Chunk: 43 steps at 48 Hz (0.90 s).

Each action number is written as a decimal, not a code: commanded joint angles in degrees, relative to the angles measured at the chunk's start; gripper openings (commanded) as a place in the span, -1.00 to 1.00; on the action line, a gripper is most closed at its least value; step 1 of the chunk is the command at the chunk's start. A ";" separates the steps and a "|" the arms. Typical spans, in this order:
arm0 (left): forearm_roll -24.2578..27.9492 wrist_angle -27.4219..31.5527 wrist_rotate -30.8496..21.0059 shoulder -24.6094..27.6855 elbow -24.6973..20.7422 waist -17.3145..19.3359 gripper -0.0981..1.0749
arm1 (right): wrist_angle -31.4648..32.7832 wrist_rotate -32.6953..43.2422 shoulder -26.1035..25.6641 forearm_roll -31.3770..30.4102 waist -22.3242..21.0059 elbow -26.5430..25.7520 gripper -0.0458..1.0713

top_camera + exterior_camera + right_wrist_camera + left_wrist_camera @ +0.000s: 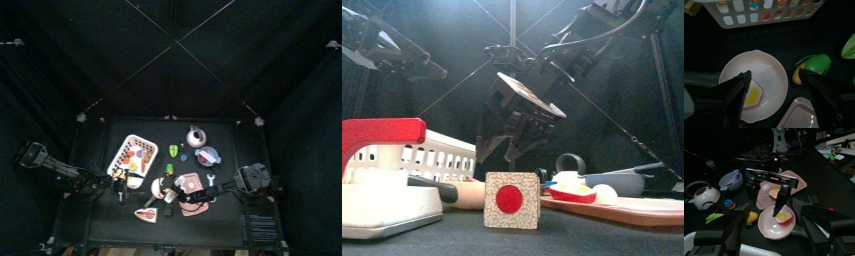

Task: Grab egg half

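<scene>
Egg half (783, 217) lies on frying pan; right gripper (777, 80) wide open above.

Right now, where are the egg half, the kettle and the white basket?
egg half (783, 217), left wrist view, on its yellow yolk.
kettle (704, 198), left wrist view, on its round body.
white basket (764, 15), right wrist view, on its slotted side wall.

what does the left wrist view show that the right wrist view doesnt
Only the left wrist view shows the kettle, the blue bowl, a second egg half on the pink board, and the right gripper reaching down over the frying pan. Only the right wrist view shows the white basket up close. Both show the pink frying pan with an egg half on it, and the green toy beside it.
</scene>
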 commanded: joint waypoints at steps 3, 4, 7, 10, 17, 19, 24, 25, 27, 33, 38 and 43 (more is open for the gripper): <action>-4.31 0.62 -0.09 -1.05 -2.99 -0.09 0.88 | 0.79 -0.09 -6.68 -0.26 -0.44 -0.44 0.95; -5.89 1.23 0.00 -1.32 -3.43 0.18 0.88 | 1.05 -0.09 -7.91 -0.35 -0.44 -0.09 0.95; -8.96 3.08 0.18 -2.20 -4.48 0.62 0.88 | 1.41 0.00 -10.11 -0.53 -0.44 0.88 0.95; -12.48 6.50 0.18 -3.43 -5.71 2.37 0.88 | 1.49 0.09 -12.22 -0.70 -0.26 2.37 0.95; -17.31 13.45 0.26 -5.98 -6.50 9.14 0.88 | 1.58 0.09 -13.71 -0.53 -0.09 5.19 0.95; -17.40 16.00 0.35 -6.68 -6.33 12.22 0.88 | 1.58 0.18 -13.80 -0.53 -0.09 5.71 0.95; -16.79 24.43 0.35 -8.00 -6.33 19.95 0.88 | 1.76 0.09 -13.71 -0.44 -0.44 5.98 0.95; -16.61 26.10 0.44 -8.17 -6.42 21.27 0.88 | 1.76 0.09 -13.80 -0.44 -0.44 5.98 0.95; -16.08 29.62 0.35 -8.61 -6.59 23.82 0.88 | 1.76 0.09 -13.71 -0.44 -0.44 5.89 0.95; -12.13 39.64 0.26 -9.49 -7.03 30.67 0.87 | 1.76 0.09 -13.36 -0.35 -0.53 5.89 0.95; -6.86 45.09 0.09 -10.37 -6.59 34.89 0.87 | 1.76 0.09 -12.92 0.00 -0.44 5.98 0.95; -2.02 47.81 0.09 -10.46 -5.71 37.09 0.87 | 1.76 0.09 -12.48 0.35 -0.53 5.98 0.95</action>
